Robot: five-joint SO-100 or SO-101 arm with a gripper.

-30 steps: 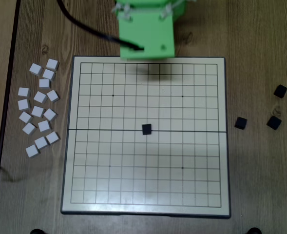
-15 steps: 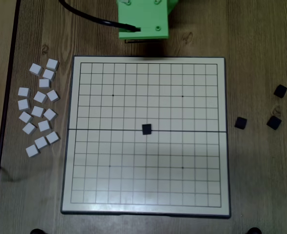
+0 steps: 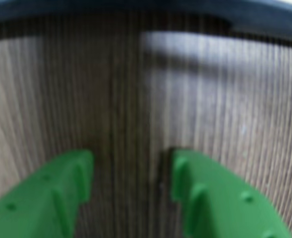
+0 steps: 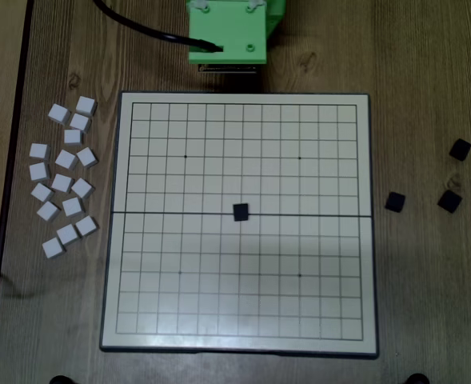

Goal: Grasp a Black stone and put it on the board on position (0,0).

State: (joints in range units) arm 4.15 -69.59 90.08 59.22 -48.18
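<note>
One black stone [image 4: 241, 212] sits at the board's [image 4: 131, 320] centre; three more black stones [image 4: 394, 202] lie on the table [image 4: 427, 304] right of the board, white stones [image 4: 62, 182] left. Pincer [image 3: 131, 173] gapes open, empty, over wood.

Black cube stone [image 4: 241, 212] at centre of gridded white board [image 4: 139, 332], three black stones [image 4: 395, 202] on its right

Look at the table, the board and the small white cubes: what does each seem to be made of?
Table: looks like wood or wood-look laminate, matte, with streaky brown grain and a knot.
Board: smooth cream surface with printed black grid lines and a dark rim, possibly plastic or coated card; a seam crosses its middle.
White cubes: plain, matte, sharp-edged, probably plastic or foam; cannot tell.
</note>
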